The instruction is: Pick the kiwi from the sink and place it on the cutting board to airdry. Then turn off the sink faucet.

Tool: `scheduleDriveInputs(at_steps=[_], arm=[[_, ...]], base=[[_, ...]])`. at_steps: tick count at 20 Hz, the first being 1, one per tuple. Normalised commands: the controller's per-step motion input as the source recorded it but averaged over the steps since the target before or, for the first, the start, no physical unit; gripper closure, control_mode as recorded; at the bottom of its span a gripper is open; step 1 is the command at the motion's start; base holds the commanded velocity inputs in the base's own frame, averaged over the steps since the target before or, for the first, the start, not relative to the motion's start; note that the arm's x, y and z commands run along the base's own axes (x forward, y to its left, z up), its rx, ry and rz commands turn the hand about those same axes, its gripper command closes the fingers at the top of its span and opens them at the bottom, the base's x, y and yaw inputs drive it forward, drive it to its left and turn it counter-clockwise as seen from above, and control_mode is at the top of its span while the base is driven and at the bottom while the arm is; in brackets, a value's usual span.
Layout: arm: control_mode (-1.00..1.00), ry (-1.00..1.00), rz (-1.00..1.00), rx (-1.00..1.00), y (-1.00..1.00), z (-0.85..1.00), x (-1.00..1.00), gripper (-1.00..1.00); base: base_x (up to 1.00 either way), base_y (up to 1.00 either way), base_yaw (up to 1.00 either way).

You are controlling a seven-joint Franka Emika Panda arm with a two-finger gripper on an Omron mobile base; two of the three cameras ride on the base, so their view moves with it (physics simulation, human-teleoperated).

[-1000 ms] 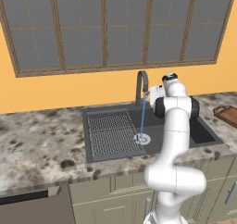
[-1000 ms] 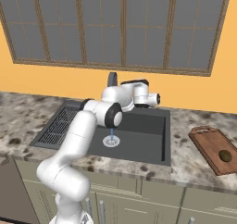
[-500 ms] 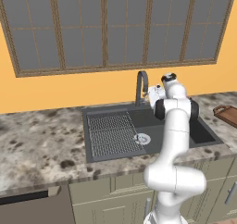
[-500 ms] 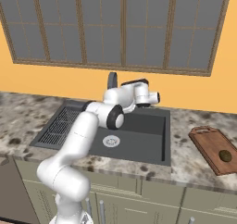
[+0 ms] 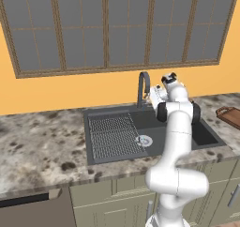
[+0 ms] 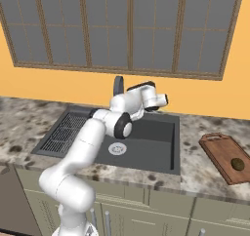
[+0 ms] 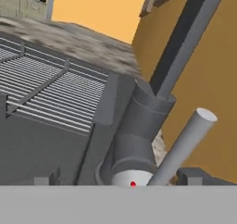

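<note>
The kiwi (image 6: 237,164) lies on the reddish cutting board (image 6: 223,154) on the counter right of the sink (image 6: 151,138); the board's corner (image 5: 229,115) shows at the right edge of the left base view. My gripper (image 5: 153,97) is open at the foot of the sink faucet (image 5: 142,86), behind the basin. In the hand view the fingertips (image 7: 189,176) stand wide on either side of the faucet's base (image 7: 139,126), with its grey lever (image 7: 183,144) slanting up between them. No water runs from the spout.
A wire rack (image 5: 115,134) fills the sink's left half beside the silver drain (image 5: 144,140). Speckled stone counter (image 5: 42,146) surrounds the basin. A large window (image 5: 117,29) and orange wall stand close behind the faucet.
The blue water stream seen falling onto the drain one second ago is gone. The hand has shifted slightly by the faucet's base, still open.
</note>
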Motion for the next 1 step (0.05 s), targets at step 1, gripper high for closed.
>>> scheduleDriveInputs(at_steps=[1], arm=[[-1.00, -0.15, 0.16, -0.10, 1.00, 0.35, 0.04, -1.00]], base=[[0.00, 0.00, 0.00]])
